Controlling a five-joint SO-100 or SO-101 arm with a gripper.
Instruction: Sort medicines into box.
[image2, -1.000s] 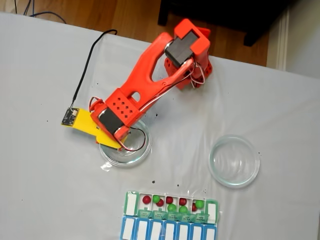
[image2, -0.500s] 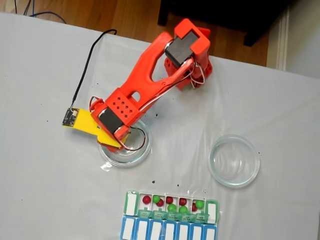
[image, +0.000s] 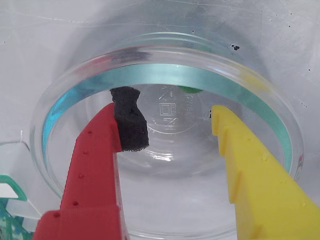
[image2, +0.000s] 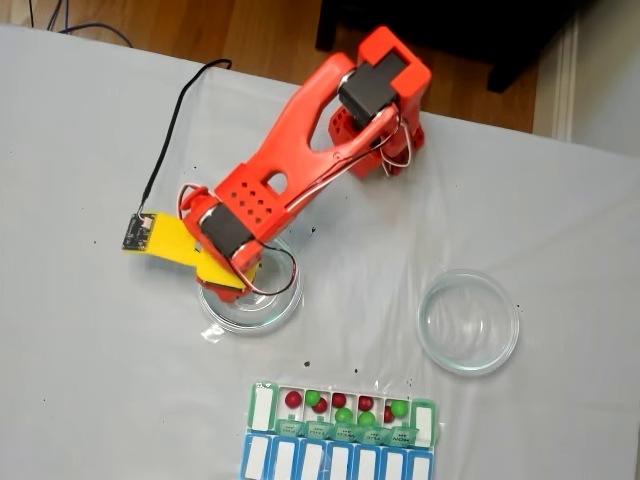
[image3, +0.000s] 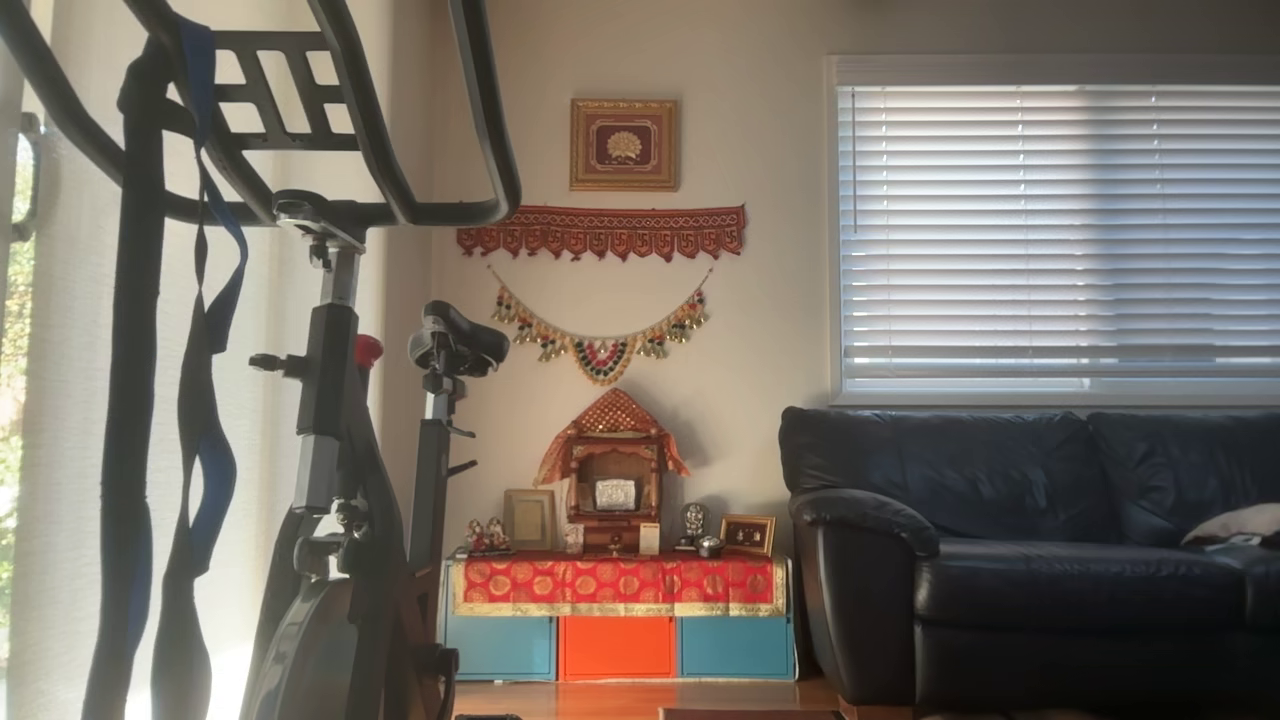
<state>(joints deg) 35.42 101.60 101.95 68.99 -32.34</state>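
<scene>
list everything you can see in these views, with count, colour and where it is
pills: about nine visible, red and green, in the open compartments of the green box; a green patch shows at the far floor of the near dish
green box: one, green translucent, near edge of table in fixed view
blue organizer row: one, blue with white lids, adjoining the green box
clear dishes: two, one under the gripper, one to the right
table: one, white cover
exercise bike: one, dark, left in other view
sofa: one, black, right
shrine cabinet: one, red, orange, blue
arm: one, orange
gripper: red and yellow fingers, open, inside dish
</scene>
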